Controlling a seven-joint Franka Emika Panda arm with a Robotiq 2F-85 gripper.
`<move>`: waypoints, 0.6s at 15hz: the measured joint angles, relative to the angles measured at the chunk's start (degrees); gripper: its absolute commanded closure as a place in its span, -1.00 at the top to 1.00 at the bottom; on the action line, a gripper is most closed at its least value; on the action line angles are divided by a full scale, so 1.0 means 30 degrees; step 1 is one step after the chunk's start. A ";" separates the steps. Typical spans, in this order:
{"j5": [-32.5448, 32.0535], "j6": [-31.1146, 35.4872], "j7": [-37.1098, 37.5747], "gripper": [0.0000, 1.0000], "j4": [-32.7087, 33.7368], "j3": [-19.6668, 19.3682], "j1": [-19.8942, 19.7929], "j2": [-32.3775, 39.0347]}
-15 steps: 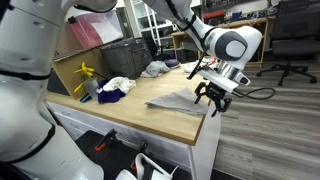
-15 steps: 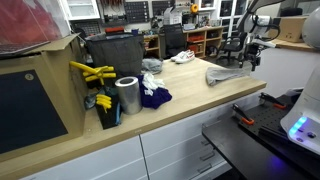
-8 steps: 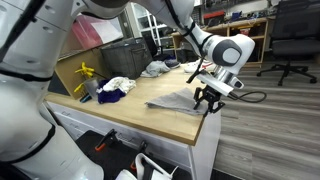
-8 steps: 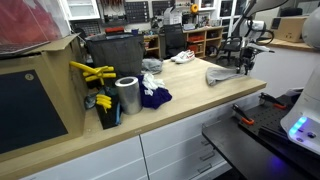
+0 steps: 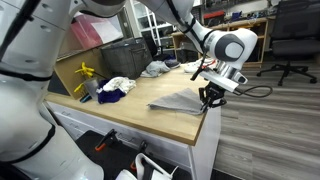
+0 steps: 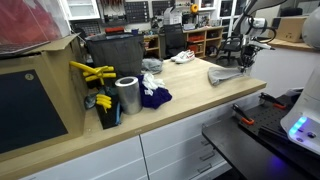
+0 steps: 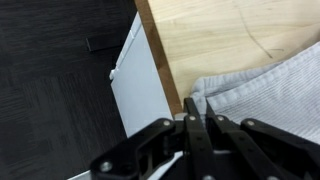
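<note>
At bench (image 5: 128, 110) edge, tool (image 5: 210, 97) pinches grey cloth (image 5: 178, 101) corner; cloth long axis points toward tool.

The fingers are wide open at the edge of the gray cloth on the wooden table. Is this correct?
No. The fingers are closed, not open: the wrist view shows them together at the edge of the gray cloth on the wooden table.

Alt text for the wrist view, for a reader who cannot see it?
The claw pinches the border of a gray cloth lying by the edge of a wooden tabletop. A white cabinet side and dark floor show beside it.
</note>
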 measured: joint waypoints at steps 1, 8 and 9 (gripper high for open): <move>-0.0255 0.0000 -0.0011 -0.32 -0.0026 -0.0001 0.0042 -0.0185; -0.2281 0.0090 -0.0043 -0.31 -0.1236 -0.0089 0.0358 -0.1761; -0.2497 0.0135 -0.0048 -0.22 -0.1490 -0.0107 0.0393 -0.1965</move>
